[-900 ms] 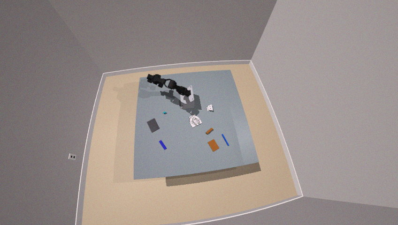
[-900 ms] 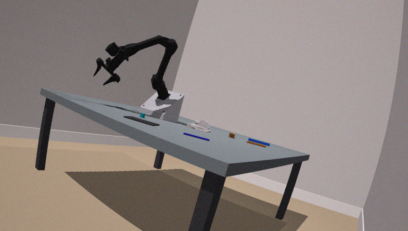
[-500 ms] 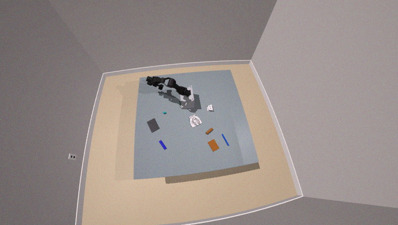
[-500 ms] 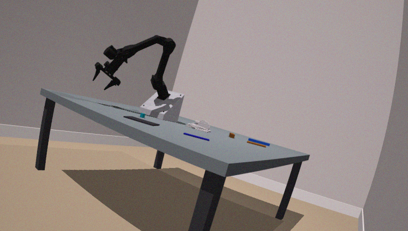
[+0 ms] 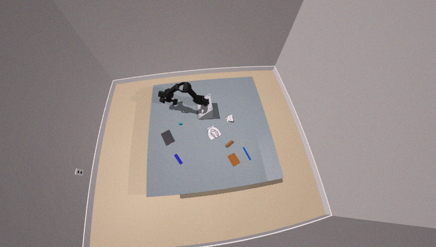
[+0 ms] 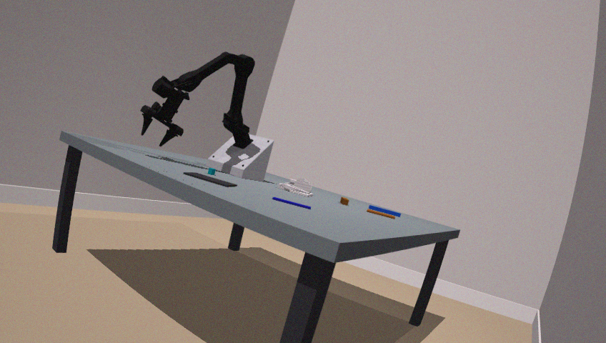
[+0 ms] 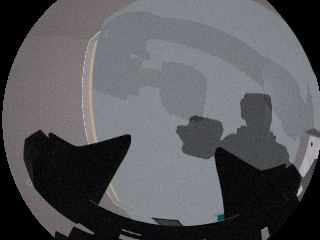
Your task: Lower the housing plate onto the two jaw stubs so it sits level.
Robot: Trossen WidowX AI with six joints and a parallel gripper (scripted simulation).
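Note:
A white base piece (image 5: 213, 133) (image 6: 293, 190) with curved jaw shapes lies near the middle of the table. A smaller white plate (image 5: 230, 118) with small dark marks, apparently the housing plate, lies apart from it, on the robot-base side. Whether it rests flat is too small to tell. In the exterior view the white shapes overlap, and the jaw stubs cannot be made out. My gripper (image 5: 168, 101) (image 6: 151, 140) (image 7: 174, 146) is open and empty. It hangs high above the table's far left part, well away from both white pieces, neither of which shows clearly in the wrist view.
A teal cube (image 5: 180, 123) (image 6: 211, 171) and a dark slab (image 5: 167, 137) (image 6: 210, 179) lie left of the white base piece. A dark blue bar (image 5: 178, 159) (image 6: 291, 203), an orange block (image 5: 229, 143) (image 6: 344, 201), an orange tile (image 5: 233, 159) and a blue strip (image 5: 247, 153) lie farther forward.

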